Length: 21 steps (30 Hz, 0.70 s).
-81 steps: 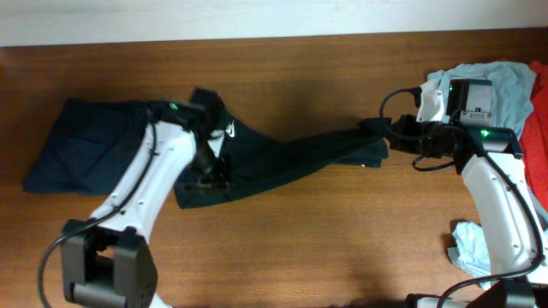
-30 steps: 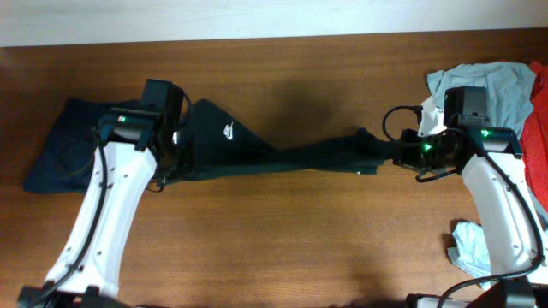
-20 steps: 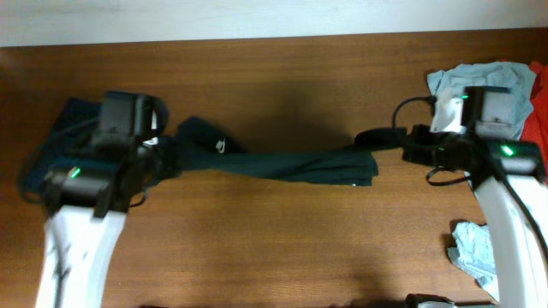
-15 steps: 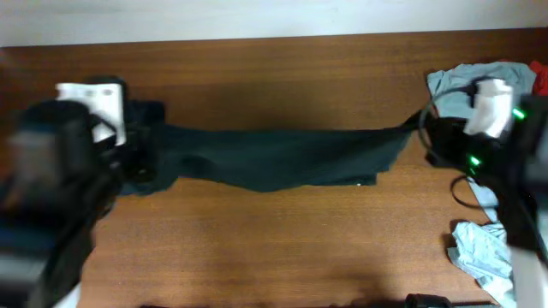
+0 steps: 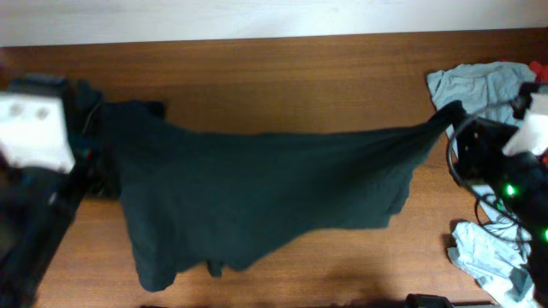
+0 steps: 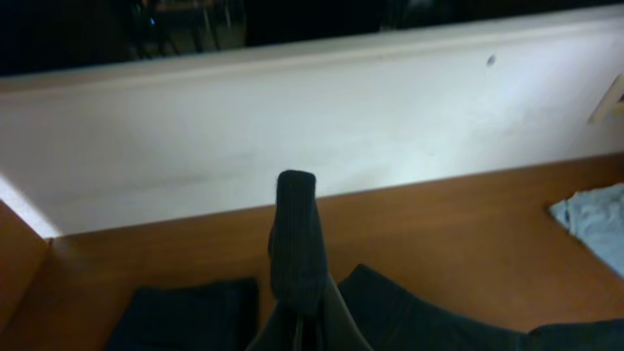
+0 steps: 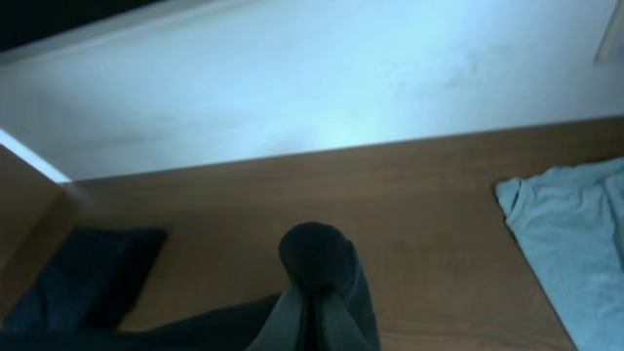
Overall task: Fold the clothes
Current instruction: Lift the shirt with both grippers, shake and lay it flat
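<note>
step: spreading out the black t-shirt (image 5: 257, 188), looks like no real fold made yet
where: up off the table (image 5: 282, 77), stretched wide between both arms, middle sagging, lower edge drooping toward the near side
left gripper (image 6: 297, 292): pinched shut on one end of the shirt, cloth bunched up over the fingertips
right gripper (image 7: 314, 292): same deal, clamped tight on the other end
logo: not visible, can't tell which side faces up
next move: probably lowering it flat onto the bare wood in the middle; calls for both arms dropping together and keeping the stretch so it lands smooth
other clothes: dark-navy garment (image 6: 185, 312) lying at the left end, light-blue garment (image 5: 479, 85) at the far right, another light-blue piece (image 5: 484, 252) crumpled near the right front, red sliver (image 5: 539, 73) at the right edge
containers: none in view, no bin or basket, just loose piles on the wood
</note>
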Available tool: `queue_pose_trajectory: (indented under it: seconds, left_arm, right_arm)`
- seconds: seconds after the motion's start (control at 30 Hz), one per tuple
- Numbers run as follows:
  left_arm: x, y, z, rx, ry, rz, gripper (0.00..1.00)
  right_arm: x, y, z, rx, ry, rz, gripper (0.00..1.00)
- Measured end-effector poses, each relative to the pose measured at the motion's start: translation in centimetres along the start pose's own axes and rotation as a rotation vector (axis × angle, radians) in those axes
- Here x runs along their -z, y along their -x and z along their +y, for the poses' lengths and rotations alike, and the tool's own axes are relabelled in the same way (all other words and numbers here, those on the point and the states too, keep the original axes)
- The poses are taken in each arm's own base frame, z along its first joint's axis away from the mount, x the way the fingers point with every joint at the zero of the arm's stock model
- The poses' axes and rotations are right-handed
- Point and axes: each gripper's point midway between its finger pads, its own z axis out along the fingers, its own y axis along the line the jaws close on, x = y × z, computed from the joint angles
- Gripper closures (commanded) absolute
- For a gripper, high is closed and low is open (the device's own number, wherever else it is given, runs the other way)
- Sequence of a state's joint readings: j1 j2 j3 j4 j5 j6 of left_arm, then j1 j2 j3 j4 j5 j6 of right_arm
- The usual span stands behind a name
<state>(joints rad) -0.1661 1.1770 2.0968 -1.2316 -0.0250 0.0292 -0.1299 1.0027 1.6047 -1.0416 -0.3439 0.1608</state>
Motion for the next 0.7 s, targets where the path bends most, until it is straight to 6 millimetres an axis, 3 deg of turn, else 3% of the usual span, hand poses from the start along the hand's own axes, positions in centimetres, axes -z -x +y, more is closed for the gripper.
queue_pose_trajectory:
  seconds: [0.13, 0.27, 0.4, 0.53, 0.7]
  left_arm:
    - [-6.0, 0.2, -0.7, -0.032, -0.036, 0.053, 1.0]
    - [-14.6, 1.5, -1.9, -0.065, -0.092, 0.026, 1.0]
    - [-19.8, 0.7, -2.6, -0.079, -0.125, 0.048, 1.0]
    - [-20.2, 0.2, -2.9, -0.081, -0.142, 0.063, 1.0]
    - [-17.1, 0.9, -2.9, -0.081, -0.151, 0.059, 1.0]
  right_arm:
    - [-3.6, 0.3, -1.3, -0.017, -0.008, 0.048, 0.96]
    - [-9.4, 1.9, -3.1, -0.017, -0.007, 0.045, 0.96]
    - [-12.6, 2.0, -3.9, -0.023, 0.01, 0.061, 0.96]
    - [-12.4, 2.2, -3.6, -0.02, 0.023, 0.052, 0.96]
    - [-9.8, 2.4, -2.5, -0.011, 0.034, 0.032, 0.96]
